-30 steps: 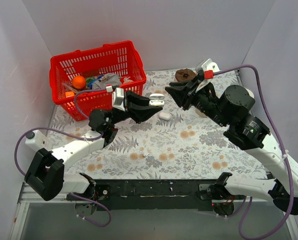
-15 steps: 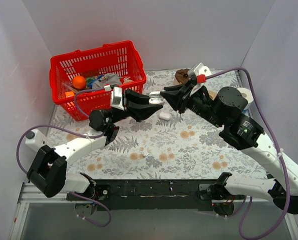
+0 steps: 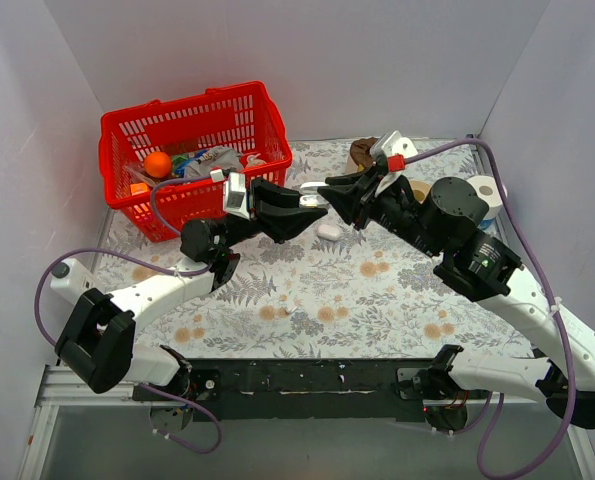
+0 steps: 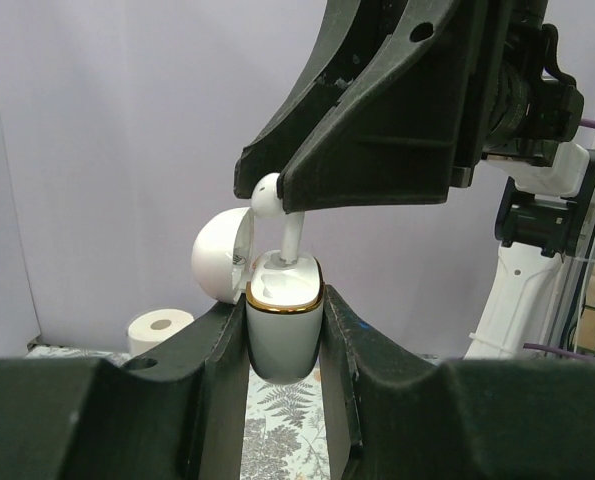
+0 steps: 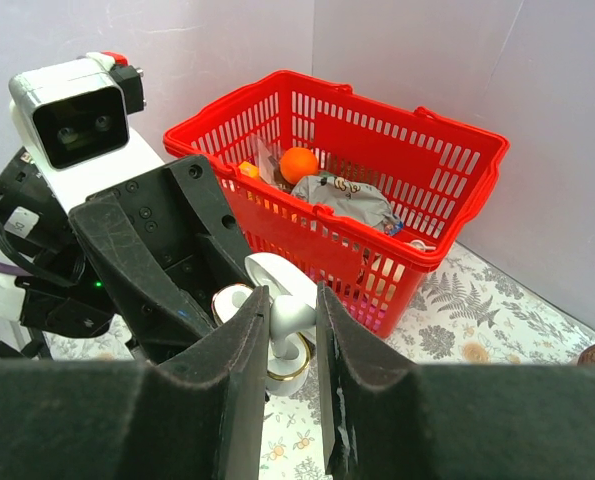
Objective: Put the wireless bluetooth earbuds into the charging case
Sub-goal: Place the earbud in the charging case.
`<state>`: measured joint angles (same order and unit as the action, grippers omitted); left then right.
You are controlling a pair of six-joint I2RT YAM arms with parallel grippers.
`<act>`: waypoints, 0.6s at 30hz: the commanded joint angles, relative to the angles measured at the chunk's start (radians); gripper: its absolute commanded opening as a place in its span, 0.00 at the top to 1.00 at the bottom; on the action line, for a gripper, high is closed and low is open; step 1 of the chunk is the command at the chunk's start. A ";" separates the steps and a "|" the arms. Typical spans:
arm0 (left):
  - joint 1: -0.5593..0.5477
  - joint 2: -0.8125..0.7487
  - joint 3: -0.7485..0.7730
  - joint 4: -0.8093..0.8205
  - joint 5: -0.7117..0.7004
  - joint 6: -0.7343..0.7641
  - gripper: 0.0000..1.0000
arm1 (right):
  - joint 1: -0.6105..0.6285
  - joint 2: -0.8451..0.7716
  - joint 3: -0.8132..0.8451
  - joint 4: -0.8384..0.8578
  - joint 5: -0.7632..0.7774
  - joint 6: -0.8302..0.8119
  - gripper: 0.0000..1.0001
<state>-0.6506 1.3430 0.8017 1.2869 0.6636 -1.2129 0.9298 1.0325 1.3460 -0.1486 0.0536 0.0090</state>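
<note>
The white charging case (image 4: pixel 284 335) with a gold rim stands upright between my left gripper's (image 4: pixel 284 310) fingers, which are shut on its sides. Its lid (image 4: pixel 220 264) hangs open to the left. One white earbud (image 4: pixel 269 197) is pinched in my right gripper (image 5: pixel 293 318), which is shut on it directly above the case. The earbud's stem (image 4: pixel 292 240) reaches down into the case's opening. From above, both grippers meet over the mat's far middle, left gripper (image 3: pixel 310 206) and right gripper (image 3: pixel 326 190) tip to tip. The right wrist view shows the earbud (image 5: pixel 295 312) above the case rim (image 5: pixel 299 366).
A red basket (image 3: pixel 267 125) with an orange ball (image 3: pixel 157 164) and other items stands at the back left. A small white oval object (image 3: pixel 329 231) lies on the floral mat under the grippers. A toilet roll (image 3: pixel 489 190) and a brown object (image 3: pixel 361 150) sit at the back right.
My right gripper has moved left with the earbud until it is over the case. The left gripper has held the case nearly still.
</note>
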 commanded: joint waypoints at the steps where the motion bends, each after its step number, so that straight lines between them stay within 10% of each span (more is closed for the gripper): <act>1: -0.006 -0.010 0.036 0.017 -0.018 -0.002 1.00 | 0.006 -0.020 -0.010 0.057 0.022 -0.035 0.99; 18: -0.006 -0.021 0.028 0.015 -0.029 0.009 1.00 | 0.007 -0.020 -0.025 0.027 0.003 -0.047 0.99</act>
<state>-0.6521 1.3434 0.8017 1.2842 0.6598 -1.2125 0.9318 1.0283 1.3258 -0.1375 0.0677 -0.0277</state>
